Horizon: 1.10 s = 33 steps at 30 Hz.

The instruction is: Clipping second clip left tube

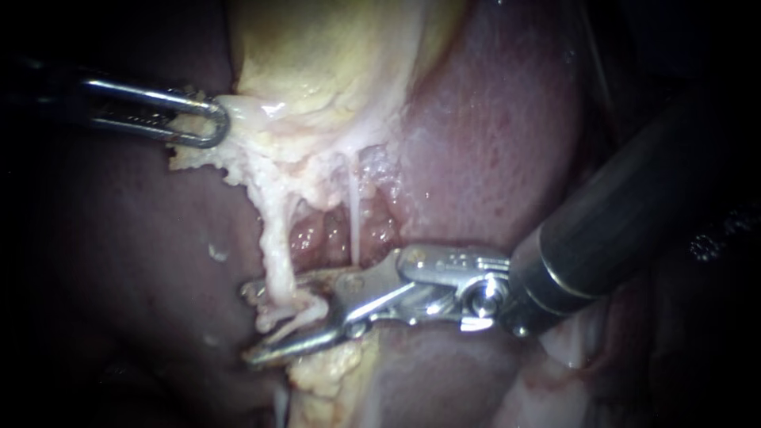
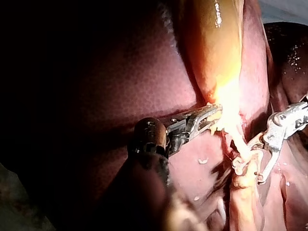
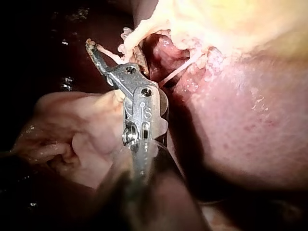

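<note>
My left instrument (image 1: 208, 120) comes in from the left, its jaws shut on the pale ragged edge of the gallbladder (image 1: 333, 55). The left wrist view shows that same grip (image 2: 211, 114). From that edge the left tube (image 1: 273, 238), a pale lumpy cord, runs down to my right instrument (image 1: 252, 323). Its long metal jaws stand open with the tube's lower end between them, also seen in the left wrist view (image 2: 250, 168). A small pale loop (image 2: 237, 166) sits on the tube there; I cannot tell if it is a clip. A thin white right tube (image 1: 353, 214) hangs beside it.
Dark red liver (image 1: 491, 135) lies to the right of the tubes and behind them, and moist pink tissue (image 1: 333, 234) shows between the two tubes. In the right wrist view a pale pink fold of tissue (image 3: 82, 139) lies beside my right instrument's shaft (image 3: 144, 159).
</note>
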Tool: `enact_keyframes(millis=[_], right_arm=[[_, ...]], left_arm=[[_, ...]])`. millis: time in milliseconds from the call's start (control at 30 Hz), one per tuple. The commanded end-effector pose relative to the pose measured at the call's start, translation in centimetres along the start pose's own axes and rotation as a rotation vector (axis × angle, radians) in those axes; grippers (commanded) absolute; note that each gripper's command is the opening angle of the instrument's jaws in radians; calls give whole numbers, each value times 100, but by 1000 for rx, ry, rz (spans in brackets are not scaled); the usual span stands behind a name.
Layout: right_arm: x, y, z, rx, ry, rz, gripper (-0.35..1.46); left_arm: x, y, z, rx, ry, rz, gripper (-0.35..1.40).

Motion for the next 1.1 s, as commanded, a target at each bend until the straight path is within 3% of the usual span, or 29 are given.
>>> enact_keyframes(millis=[33,500,767,1100], right_arm=[[1,-2,1,-2,0,-2,43],[5,-9,-8,-29,9,33,7],[3,-10,-12,-28,9,39,-35],[-4,-10,-14,-27,7,77,-35]], left_arm=[[0,0,-1,-1,0,0,-35],[0,0,-1,-1,0,0,-35],[1,0,-1,-1,0,0,-35],[1,1,-1,-1,0,0,-35]])
